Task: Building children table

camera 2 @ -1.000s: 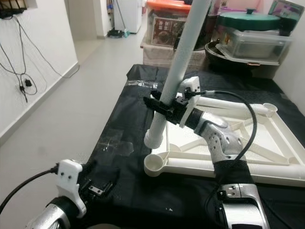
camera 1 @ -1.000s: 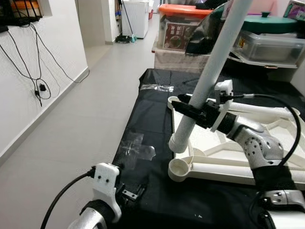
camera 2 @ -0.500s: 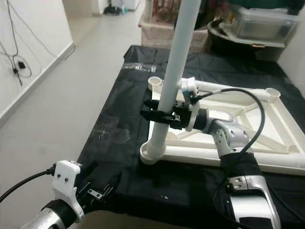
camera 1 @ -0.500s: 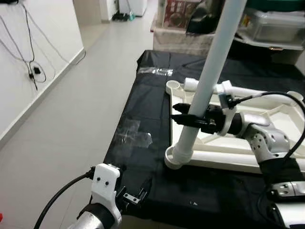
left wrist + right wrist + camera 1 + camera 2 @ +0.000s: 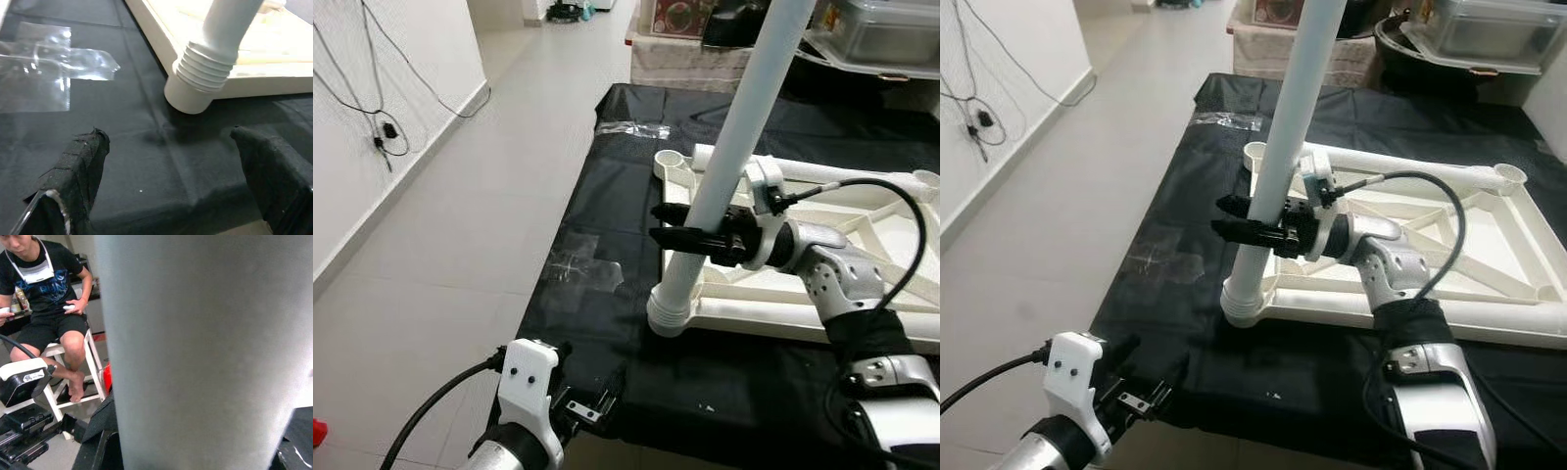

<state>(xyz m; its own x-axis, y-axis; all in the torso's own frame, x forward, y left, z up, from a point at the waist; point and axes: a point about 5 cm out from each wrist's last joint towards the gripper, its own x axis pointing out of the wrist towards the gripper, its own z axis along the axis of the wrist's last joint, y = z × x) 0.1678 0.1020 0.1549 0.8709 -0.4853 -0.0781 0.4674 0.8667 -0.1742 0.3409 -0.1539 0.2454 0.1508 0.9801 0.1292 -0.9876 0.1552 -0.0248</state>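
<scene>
A long white table leg [image 5: 744, 127] stands tilted, its ribbed lower end [image 5: 203, 66] held just in front of the near-left corner socket of the upturned white table top [image 5: 783, 318]. The top lies on a table covered in black cloth [image 5: 607, 196]. My right gripper [image 5: 674, 235] is shut on the leg a little above the socket, and the leg [image 5: 195, 352] looms close in the right wrist view. My left gripper [image 5: 171, 181] hovers open over the cloth near the table's front edge, a short way from the socket, holding nothing.
Another white tube [image 5: 1400, 162] lies along the far side of the table top. Clear tape patches [image 5: 582, 269] stick to the cloth. Storage boxes [image 5: 881, 39] crowd the far end. Open tiled floor [image 5: 460, 245] runs along the left. A person [image 5: 49, 308] sits on a white stool.
The leg's lower end went from beside the empty corner socket to just in front of it. The head view has tilted downward. My left gripper has stayed low at the front edge.
</scene>
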